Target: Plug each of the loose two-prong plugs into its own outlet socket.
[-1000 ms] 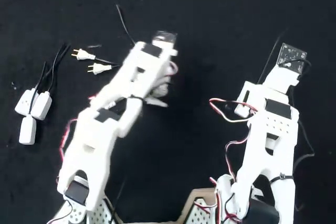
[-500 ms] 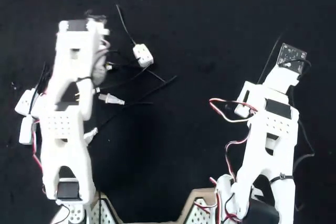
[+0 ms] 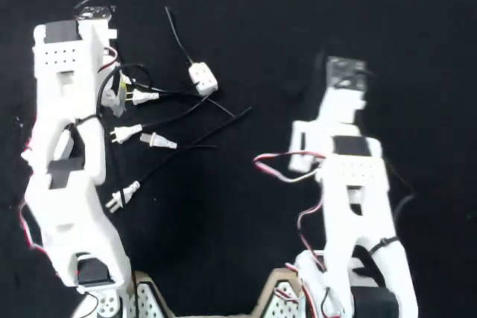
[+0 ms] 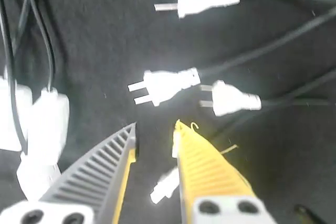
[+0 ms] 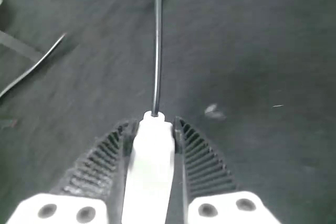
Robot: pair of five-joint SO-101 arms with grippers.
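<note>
The black cloth-covered counter [image 3: 298, 27] carried everything, with the loose work gathered on its left half. The white left arm [image 3: 63, 206] stretched along the left edge toward the far side, apparently so its wrist could hang over the plugs. The white right arm [image 3: 356, 184] stood right of centre, well apart from them, seemingly bringing its own piece to the job. A white block-shaped outlet socket [image 3: 203, 77] lay on its black cord at the far side of the plugs, open to approach, and more white sockets [image 4: 48, 121] lay bunched just beside the left arm's jaws. Four white two-prong plugs lay unplugged on black cords: the far plug [image 3: 141, 96], the middle-left plug [image 3: 121, 134], the middle-right plug [image 3: 159, 140] and the near plug [image 3: 120, 197]. The left arm's jaws stood parted by a narrow gap, their tips gripping nothing and hovering near a plug. A small blurred white piece showed between them, and whether it touched them I cannot tell. The right arm's jaws were clenched on a white oblong cord end [image 5: 151, 166] whose thin black cord [image 5: 156, 40] ran straight out. Its face was hidden, so plug or socket was unclear.
</note>
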